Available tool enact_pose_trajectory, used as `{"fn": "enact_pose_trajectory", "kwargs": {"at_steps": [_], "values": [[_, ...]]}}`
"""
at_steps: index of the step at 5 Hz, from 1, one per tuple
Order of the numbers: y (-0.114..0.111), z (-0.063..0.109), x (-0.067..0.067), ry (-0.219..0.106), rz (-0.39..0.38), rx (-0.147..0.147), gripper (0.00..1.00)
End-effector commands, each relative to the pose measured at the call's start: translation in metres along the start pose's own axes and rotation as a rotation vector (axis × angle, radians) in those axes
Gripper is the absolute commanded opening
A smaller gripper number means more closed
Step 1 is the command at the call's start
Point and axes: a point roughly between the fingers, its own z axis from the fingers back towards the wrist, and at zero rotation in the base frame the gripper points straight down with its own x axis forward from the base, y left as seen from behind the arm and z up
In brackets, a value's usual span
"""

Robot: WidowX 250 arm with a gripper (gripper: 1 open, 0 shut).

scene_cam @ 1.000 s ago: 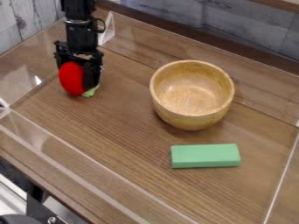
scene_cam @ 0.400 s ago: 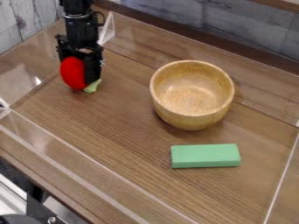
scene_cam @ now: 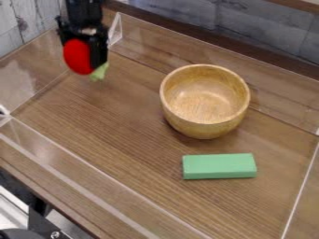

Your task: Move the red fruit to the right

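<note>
The gripper (scene_cam: 82,51) hangs over the far left corner of the desk (scene_cam: 112,149), its black fingers clamped on either side of the red fruit (scene_cam: 81,57). The fruit is held clear of the wood, with a bit of its green cap showing at its lower right. The picture is blurred around the gripper, so the exact gap beneath the fruit cannot be told.

A wooden bowl (scene_cam: 206,99) stands upright toward the right side of the desk, well apart from the fruit and nearer the far edge than the near one. Its inside is bare wood. A flat green block (scene_cam: 219,166) lies nearer the front edge, just in front of the bowl and not touching it, its long side running from left to right.

A low clear wall (scene_cam: 37,142) runs around the desk, visible along the left edge, the near edge and the right side. Between the fruit and the bowl lies an open stretch of bare wood, and the whole left and middle of the desk toward the front edge is uncluttered. On the right, free room is narrower: the strip between the bowl and the right wall, and the corner beyond the block.
</note>
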Motion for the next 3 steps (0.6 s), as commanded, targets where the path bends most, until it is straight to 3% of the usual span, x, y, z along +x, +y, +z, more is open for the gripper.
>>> {"fn": "enact_pose_trajectory", "kwargs": {"at_steps": [1,2,3], "values": [[-0.013,0.064,0.010,-0.103,-0.036,0.037,0.00],[-0.034,0.082,0.017,-0.105,-0.107,0.038,0.00],[-0.057,0.083,0.028,-0.097,-0.184,0.042,0.00]]}}
